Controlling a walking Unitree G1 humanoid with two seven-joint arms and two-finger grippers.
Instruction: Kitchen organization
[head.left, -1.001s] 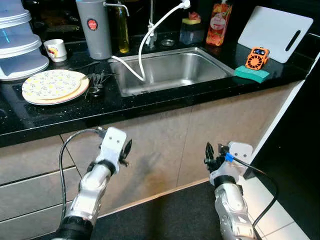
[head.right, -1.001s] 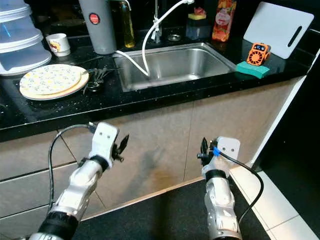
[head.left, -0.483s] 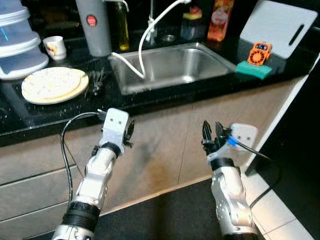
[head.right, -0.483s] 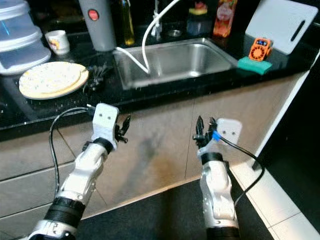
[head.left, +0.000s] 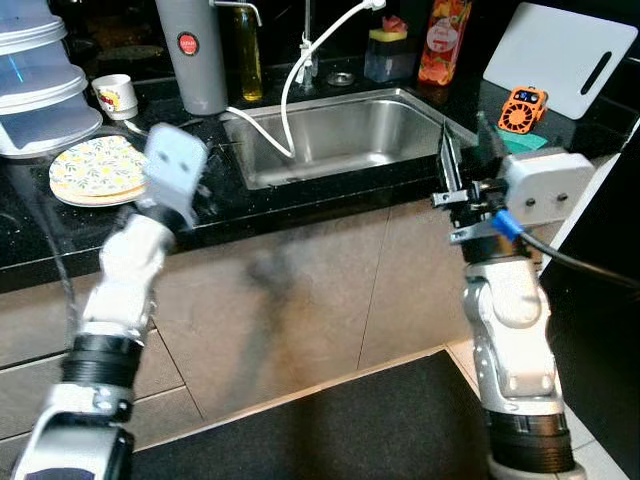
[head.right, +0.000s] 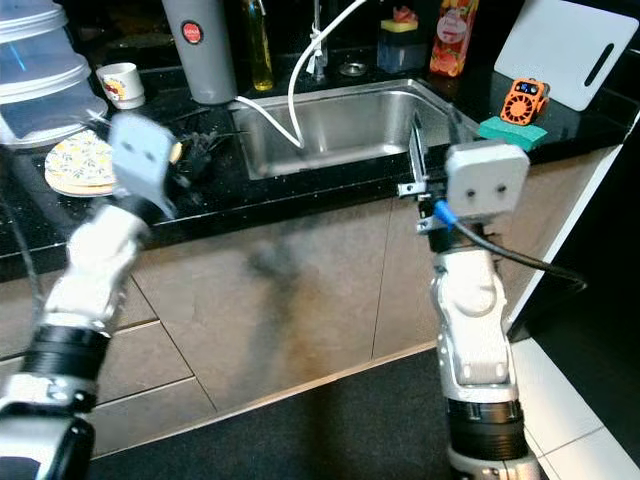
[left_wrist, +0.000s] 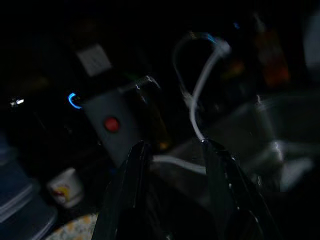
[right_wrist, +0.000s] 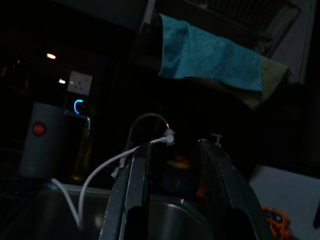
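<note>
Steel sink (head.left: 340, 135) between floral plate (head.left: 95, 168) and sponge (head.left: 520, 143), both claws (left_wrist: 175, 187) (right_wrist: 167, 187) apart.

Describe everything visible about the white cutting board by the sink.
The cutting board is a white, smooth, plastic-looking slab with rounded corners and a dark slot handle near its right edge. It stands tilted on the black counter at the far right, leaning back against something dark behind it, slot end to the right. A small orange gadget sits just in front of its lower left corner, above a teal sponge; whether they touch the board cannot be told.
</note>
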